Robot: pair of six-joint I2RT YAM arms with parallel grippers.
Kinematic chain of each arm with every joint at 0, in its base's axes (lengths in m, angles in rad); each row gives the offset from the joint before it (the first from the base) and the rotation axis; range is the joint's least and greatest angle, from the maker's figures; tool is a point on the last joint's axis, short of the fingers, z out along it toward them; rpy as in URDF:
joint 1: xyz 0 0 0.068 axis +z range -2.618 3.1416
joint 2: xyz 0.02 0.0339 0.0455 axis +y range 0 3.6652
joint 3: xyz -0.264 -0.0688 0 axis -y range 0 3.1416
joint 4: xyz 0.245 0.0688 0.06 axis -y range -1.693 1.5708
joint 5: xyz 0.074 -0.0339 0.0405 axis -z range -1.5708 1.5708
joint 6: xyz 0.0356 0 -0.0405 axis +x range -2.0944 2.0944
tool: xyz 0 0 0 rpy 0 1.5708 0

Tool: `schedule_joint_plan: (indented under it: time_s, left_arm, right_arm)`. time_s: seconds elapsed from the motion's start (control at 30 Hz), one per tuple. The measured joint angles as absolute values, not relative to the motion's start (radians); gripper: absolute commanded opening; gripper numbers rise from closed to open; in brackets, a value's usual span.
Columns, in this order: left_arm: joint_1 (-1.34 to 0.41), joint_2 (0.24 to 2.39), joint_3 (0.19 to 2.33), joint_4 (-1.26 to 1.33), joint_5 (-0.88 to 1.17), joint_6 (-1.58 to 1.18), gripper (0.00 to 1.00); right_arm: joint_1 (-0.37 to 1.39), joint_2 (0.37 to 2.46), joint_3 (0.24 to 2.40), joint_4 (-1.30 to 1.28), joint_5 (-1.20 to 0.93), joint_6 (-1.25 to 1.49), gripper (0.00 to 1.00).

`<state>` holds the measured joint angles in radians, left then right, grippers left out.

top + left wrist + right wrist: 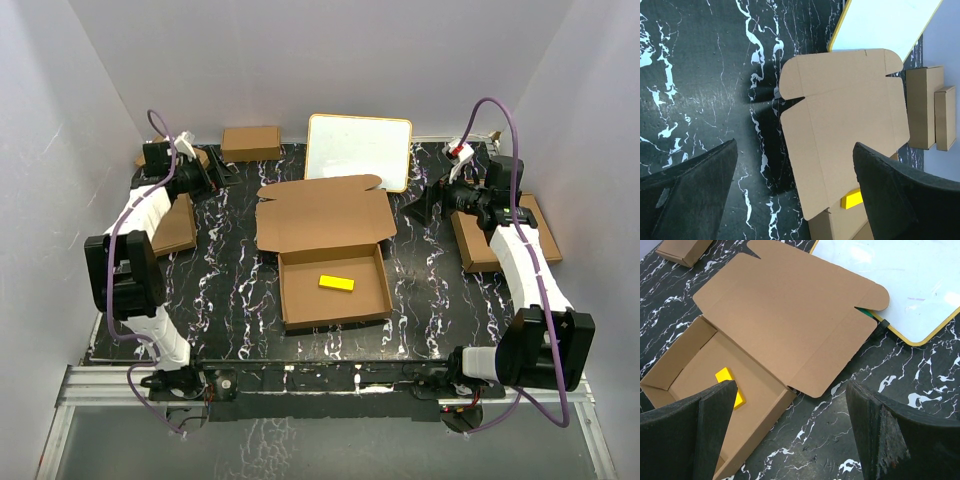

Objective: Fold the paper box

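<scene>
1. At the far left of the bench [230, 310], the left claw [795, 149] hangs with its jaws spread wide and holds nothing. A small folded box [176, 226] lies just beside that arm.
2. To that claw's right, mid-bench, lies the paper box [325, 215]. Its tray is formed, with a yellow block [336, 283] inside, and its lid lies flat open toward the far side.
3. The box's long axis runs left to right, so the lid's hinge line sits crosswise between the two arms. The free edge with its tuck flap lies farthest from the arm bases, right at the white board [358, 150]; whether it overlaps the board I cannot tell.
4. On the right, the right claw [791, 385] is likewise spread and empty. It faces the lid's right end, with the box to its left.
5. Judging by the overhead view, each claw stands off one short end of the lid, the right one a little nearer. Closing the lid likely means lifting that far edge and swinging it toward the arm bases.
</scene>
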<state>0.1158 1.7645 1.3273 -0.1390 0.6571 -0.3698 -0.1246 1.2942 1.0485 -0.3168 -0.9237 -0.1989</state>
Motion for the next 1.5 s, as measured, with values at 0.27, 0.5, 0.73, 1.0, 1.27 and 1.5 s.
schedule_joint_plan:
  time_s: [0.27, 0.5, 0.73, 1.0, 1.27, 1.5]
  left_arm:
    - [0.116, 1.812, 1.369, -0.185, 0.646, -0.347, 0.95]
    - [0.116, 1.851, 1.423, -0.229, 0.630, -0.336, 0.92]
    - [0.116, 1.943, 1.513, -0.286, 0.617, -0.318, 0.82]
    - [0.104, 2.010, 1.513, -0.300, 0.757, -0.340, 0.77]
    - [0.040, 2.101, 1.520, -0.324, 0.863, -0.321, 0.74]
    - [-0.021, 2.218, 1.565, -0.363, 0.898, -0.311, 0.62]
  right_arm:
    - [-0.125, 1.307, 1.048, -0.328, -0.929, -0.199, 0.99]
    - [-0.125, 1.311, 1.048, -0.338, -0.938, -0.199, 0.99]
    - [-0.125, 1.319, 1.048, -0.340, -0.942, -0.199, 0.99]
    - [-0.125, 1.329, 1.049, -0.340, -0.942, -0.199, 0.99]
    - [-0.125, 1.340, 1.048, -0.340, -0.942, -0.199, 0.99]
    - [-0.125, 1.340, 1.049, -0.340, -0.942, -0.199, 0.99]
